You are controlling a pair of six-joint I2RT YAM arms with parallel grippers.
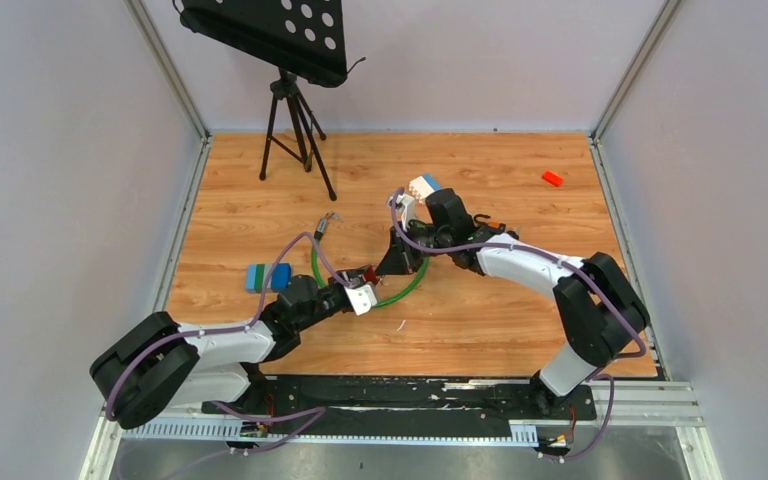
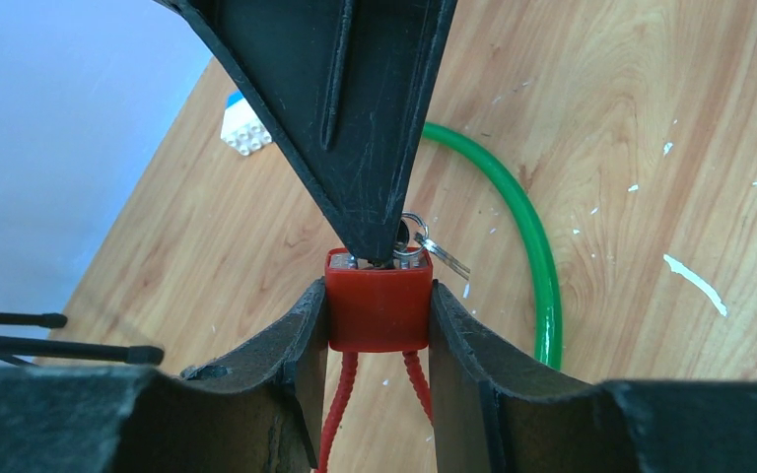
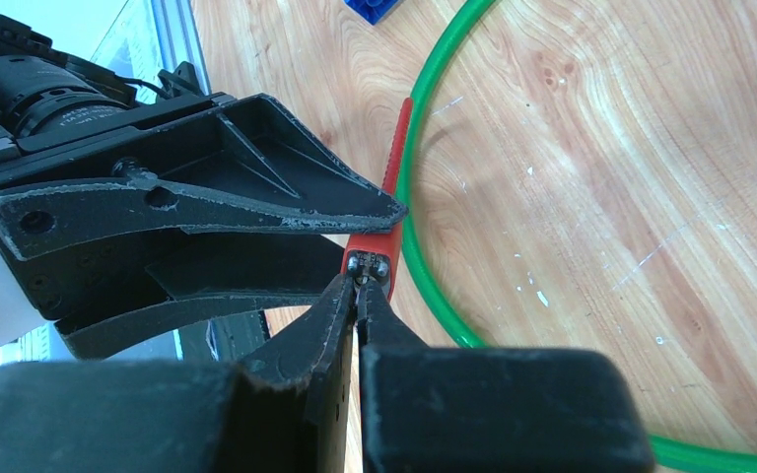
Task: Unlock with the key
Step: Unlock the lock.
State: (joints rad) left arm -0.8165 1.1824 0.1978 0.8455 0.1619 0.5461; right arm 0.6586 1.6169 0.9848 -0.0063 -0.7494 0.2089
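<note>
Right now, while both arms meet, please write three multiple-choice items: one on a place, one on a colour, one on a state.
1. Where is the small red plastic padlock?
A. clamped in the left gripper
B. lying loose, untouched
C. out of every view

2. What colour is the thin plastic hoop on the wooden table?
A. yellow
B. green
C. black

3. How is the right gripper?
A. wide open
B. shut on the metal key
C. out of view

Answers: 1 A, both fingers press its sides; 2 B, it shows green in every view; 3 B, its tips pinch the key at the padlock's top.
</note>
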